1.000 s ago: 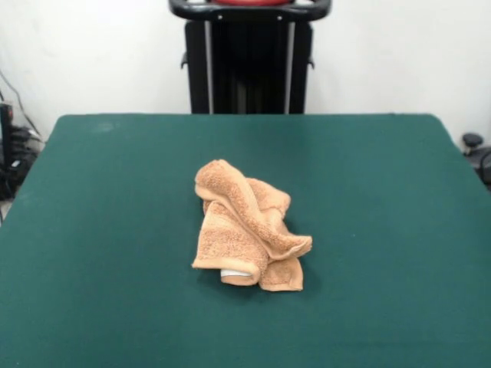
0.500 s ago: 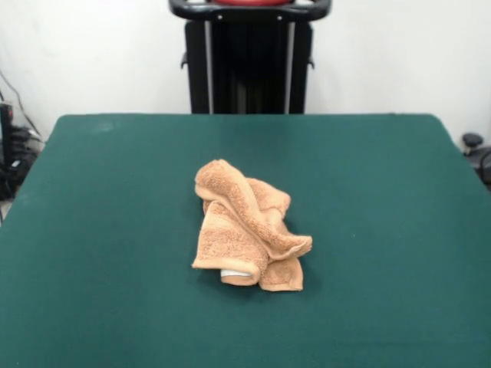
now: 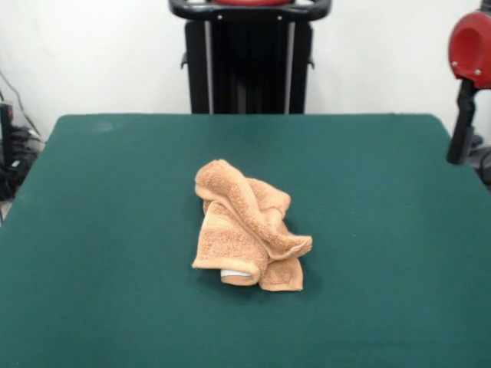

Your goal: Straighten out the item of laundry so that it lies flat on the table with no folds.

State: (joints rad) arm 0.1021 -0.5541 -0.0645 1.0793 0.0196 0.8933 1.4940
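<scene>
The orange-tan towel (image 3: pixel 247 237) lies crumpled in a heap near the middle of the dark green table (image 3: pixel 100 230). Several folds lie over one another, and a small white tag (image 3: pixel 235 273) peeks out at its near edge. A red and black end of the arm (image 3: pixel 469 46) shows at the right edge, above the table's far right corner. A black part, which I take for my gripper (image 3: pixel 459 146), hangs down from it. It is far from the towel and holds nothing that I can see.
The robot's black pedestal (image 3: pixel 249 61) stands behind the table's far edge. Cables and dark equipment (image 3: pixel 11 149) sit off the table's left side. A dark object (image 3: pixel 474 146) lies off the right side.
The red and black arm end has come into view at the right edge; it did not show before. The towel has not moved.
</scene>
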